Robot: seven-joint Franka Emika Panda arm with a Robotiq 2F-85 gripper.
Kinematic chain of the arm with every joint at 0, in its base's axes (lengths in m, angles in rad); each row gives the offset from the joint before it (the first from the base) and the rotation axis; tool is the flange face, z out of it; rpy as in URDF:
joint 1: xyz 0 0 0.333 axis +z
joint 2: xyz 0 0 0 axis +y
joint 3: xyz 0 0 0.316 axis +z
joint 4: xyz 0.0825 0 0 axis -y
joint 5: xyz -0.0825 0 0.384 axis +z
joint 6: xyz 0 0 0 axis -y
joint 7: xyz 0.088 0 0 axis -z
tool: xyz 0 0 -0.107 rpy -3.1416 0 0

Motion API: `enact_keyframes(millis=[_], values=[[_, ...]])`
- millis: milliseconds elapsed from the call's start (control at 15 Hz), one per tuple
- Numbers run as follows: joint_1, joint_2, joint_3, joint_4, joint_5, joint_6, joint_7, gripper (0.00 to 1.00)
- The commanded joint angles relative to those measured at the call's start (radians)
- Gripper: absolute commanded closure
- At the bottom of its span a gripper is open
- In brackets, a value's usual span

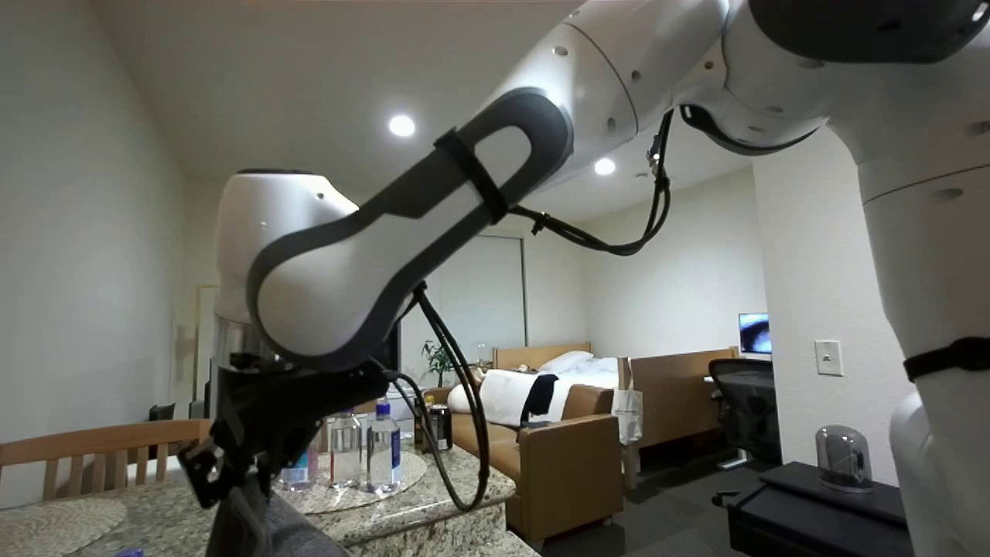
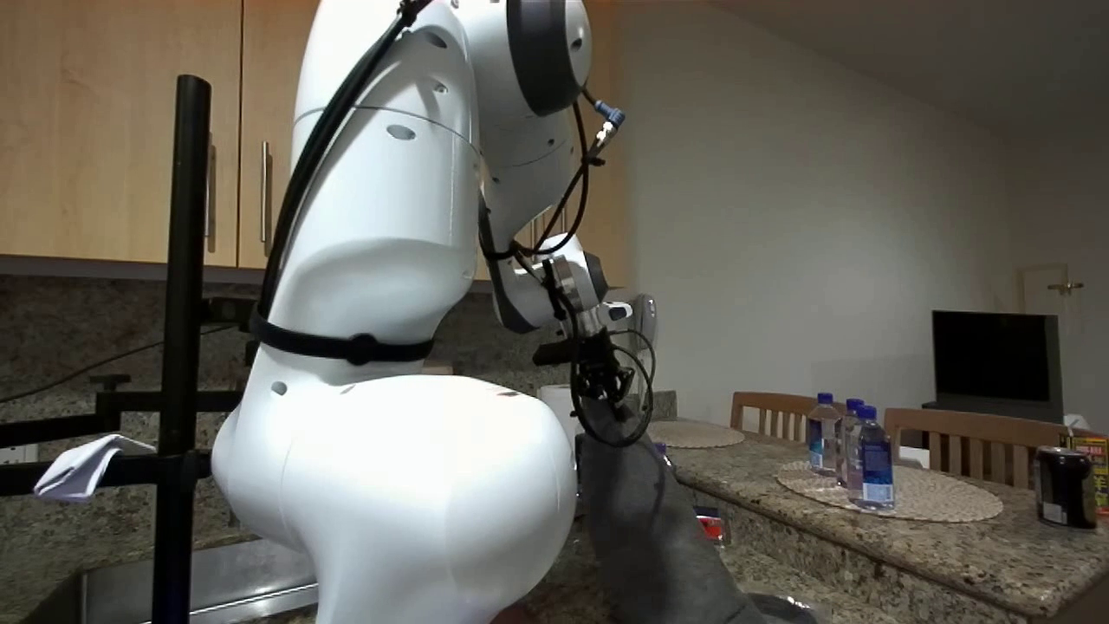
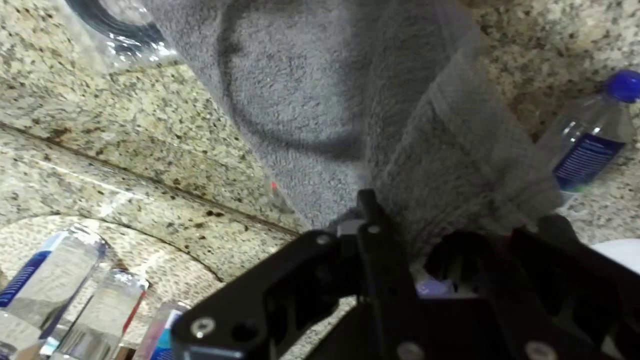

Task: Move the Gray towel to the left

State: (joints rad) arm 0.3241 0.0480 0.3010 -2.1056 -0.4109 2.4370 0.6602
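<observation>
Gray towel (image 2: 650, 520): is hanging from the robot's grip, its upper end highest, its body slanting down beside the edge of the raised counter (image 2: 988, 555).
Gripper (image 3: 460, 212): is apparently pinching that upper end, cloth bunching between its jaws.
Long axis: is running downward from the grip toward the lower counter (image 3: 555, 45), at an angle to the raised edge; its bottom end is going out of view.
Leftward way: is likely pointing away from the raised edge, if left means the robot's own.
Bottle (image 3: 590, 145): is showing just beside the cloth on that side, probably needing clearance.
</observation>
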Motion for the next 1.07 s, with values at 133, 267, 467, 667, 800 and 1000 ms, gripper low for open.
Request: enact_keyframes(millis=[133,267,467,667,800,1000], values=[[0.044,0.098,0.017,0.163,0.061,-0.013,-0.064,0.88],[0.065,0.138,0.015,0.22,0.063,-0.017,-0.064,0.89],[0.096,0.178,0.003,0.28,0.057,-0.027,-0.057,0.89],[0.107,0.199,-0.031,0.294,0.035,-0.048,-0.044,0.89],[0.097,0.204,-0.054,0.268,0.046,-0.084,-0.055,0.89],[0.088,0.22,-0.075,0.221,0.066,-0.129,-0.069,0.89]])
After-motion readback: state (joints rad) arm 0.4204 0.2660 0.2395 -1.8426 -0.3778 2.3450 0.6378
